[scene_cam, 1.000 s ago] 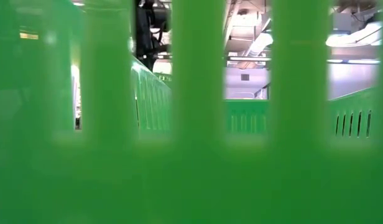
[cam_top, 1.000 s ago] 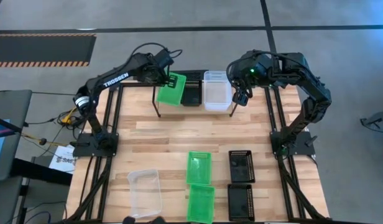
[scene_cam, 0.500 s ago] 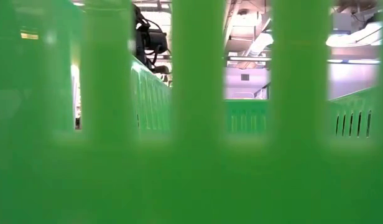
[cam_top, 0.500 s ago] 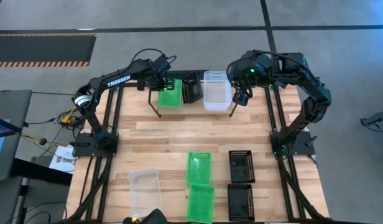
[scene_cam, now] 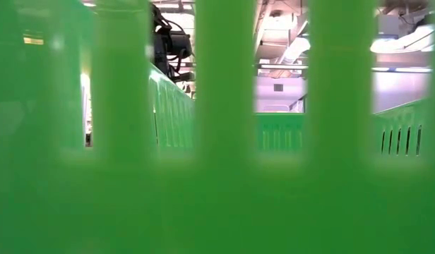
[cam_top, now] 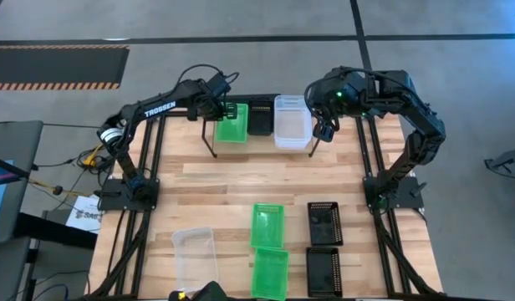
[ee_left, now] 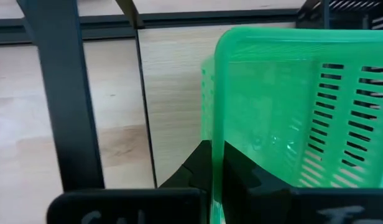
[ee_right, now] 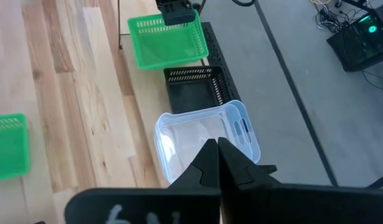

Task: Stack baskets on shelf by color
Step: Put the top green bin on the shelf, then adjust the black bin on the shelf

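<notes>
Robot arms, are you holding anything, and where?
Left gripper pinches the green basket's rim. Right gripper is shut above the clear basket, holding nothing.

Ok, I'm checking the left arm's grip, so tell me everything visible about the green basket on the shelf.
The green basket is a bright green, rectangular plastic tray with slotted walls and a rolled rim, open side up. It sits level at the left end of the shelf, beside a black basket. The left gripper is shut on its rim wall, one finger inside and one outside.
</notes>
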{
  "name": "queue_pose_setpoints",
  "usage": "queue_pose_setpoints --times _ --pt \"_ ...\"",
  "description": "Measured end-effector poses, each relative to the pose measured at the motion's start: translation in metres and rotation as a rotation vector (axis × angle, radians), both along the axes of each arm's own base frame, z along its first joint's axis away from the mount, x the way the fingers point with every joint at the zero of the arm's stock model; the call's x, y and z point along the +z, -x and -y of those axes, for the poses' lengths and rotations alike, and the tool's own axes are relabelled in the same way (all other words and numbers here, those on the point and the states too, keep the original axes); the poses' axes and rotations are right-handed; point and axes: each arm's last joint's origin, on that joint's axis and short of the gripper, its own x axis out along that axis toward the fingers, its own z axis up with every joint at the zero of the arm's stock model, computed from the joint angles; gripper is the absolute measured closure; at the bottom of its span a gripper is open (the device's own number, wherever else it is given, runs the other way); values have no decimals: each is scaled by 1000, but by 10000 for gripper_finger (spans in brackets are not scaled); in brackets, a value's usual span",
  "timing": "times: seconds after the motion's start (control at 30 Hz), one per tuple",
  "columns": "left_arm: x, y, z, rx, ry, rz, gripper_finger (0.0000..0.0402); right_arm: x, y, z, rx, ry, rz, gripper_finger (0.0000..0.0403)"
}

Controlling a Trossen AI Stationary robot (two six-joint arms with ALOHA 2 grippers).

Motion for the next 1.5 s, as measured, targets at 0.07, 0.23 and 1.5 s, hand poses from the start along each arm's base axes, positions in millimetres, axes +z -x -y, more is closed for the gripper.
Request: queue_pose_setpoints --times 0.07,0.23,1.5 --pt "0 0 0 3 0 2 401 0 0 0 -3 -2 2 399" --pt "0 0 -1 -15 -16 -4 401 0 0 0 -3 -2 2 400" --pt "72 5 -11 -310 -163 15 223 -1 -1 -1 -63 -67 48 400"
